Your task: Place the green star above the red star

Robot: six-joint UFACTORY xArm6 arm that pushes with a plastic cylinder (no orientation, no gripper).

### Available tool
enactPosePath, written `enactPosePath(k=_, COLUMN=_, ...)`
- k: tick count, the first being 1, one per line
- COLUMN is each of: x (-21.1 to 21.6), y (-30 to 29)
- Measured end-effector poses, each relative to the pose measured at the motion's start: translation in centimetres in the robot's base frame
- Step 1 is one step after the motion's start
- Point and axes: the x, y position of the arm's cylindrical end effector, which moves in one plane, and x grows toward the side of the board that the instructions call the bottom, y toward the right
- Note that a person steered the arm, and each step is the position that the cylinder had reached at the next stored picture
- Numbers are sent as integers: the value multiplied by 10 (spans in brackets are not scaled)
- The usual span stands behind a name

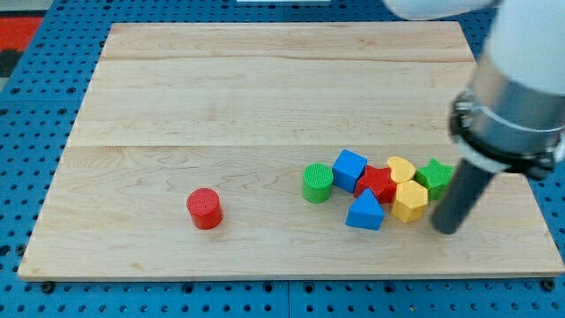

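Camera view shows my tip (pixel 448 230) resting on the bench (pixel 221 97) at the view's lower right, just beside the yellow hexagonal block (pixel 410 201) and below the green star (pixel 434 175). There are no fingers here, only a bare rod, so nothing is gripped. The green star sits at the right end of a tight cluster, touching the yellow heart (pixel 401 168). The red star (pixel 379 183) lies further left, between the blue cube (pixel 350 168) and the blue triangular block (pixel 365 212). A green cylinder (pixel 317 183) stands at the cluster's left; a red cylinder (pixel 205 208) is well apart. The star looks light, rigid and likely to spin, so I judge a push low on a flat flank best.
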Motion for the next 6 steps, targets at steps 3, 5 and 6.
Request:
enactPosePath(k=3, x=-95, y=-42)
enactPosePath(k=5, x=-121, y=-51)
enactPosePath(k=6, x=-128, y=-51)
